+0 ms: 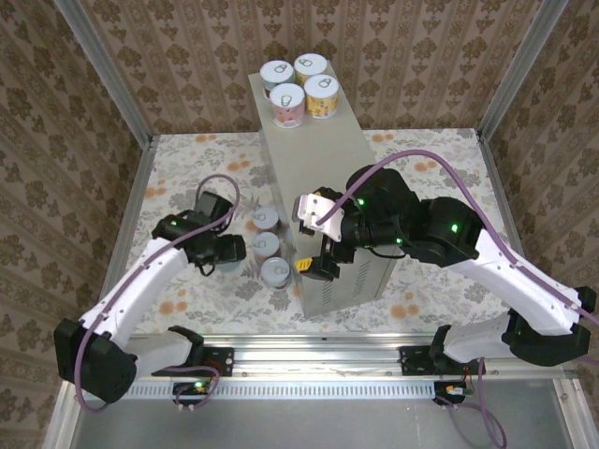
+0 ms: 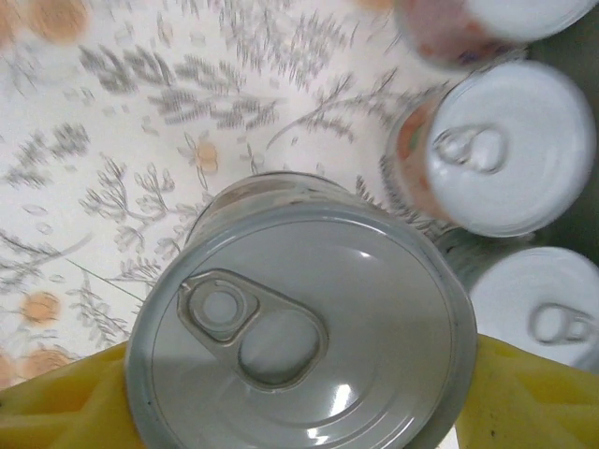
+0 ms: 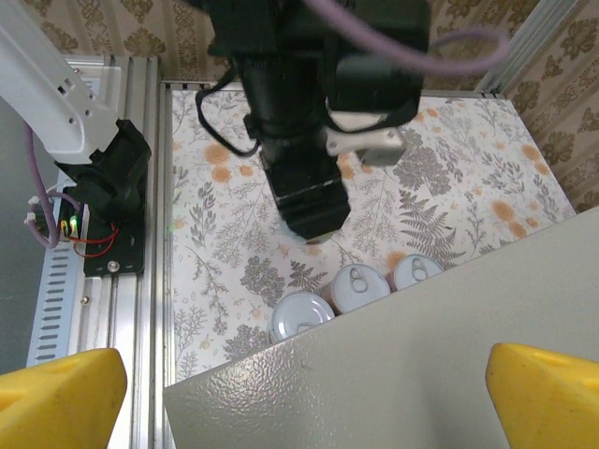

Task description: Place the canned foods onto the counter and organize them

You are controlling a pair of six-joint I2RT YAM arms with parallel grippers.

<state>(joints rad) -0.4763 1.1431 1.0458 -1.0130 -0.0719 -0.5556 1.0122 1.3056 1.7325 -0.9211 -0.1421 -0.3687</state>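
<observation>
While left fingers (image 2: 56,407) clamp one can (image 2: 299,327) | three cans (image 2: 496,150) crowd beside | right fingers (image 3: 56,393) apart above counter (image 3: 374,374)

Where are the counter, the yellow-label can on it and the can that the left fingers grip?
counter (image 1: 316,159): top external view, bare top.
yellow-label can (image 1: 321,86): top external view, lid.
gripped can (image 2: 299,327): left wrist view, lid.
</observation>
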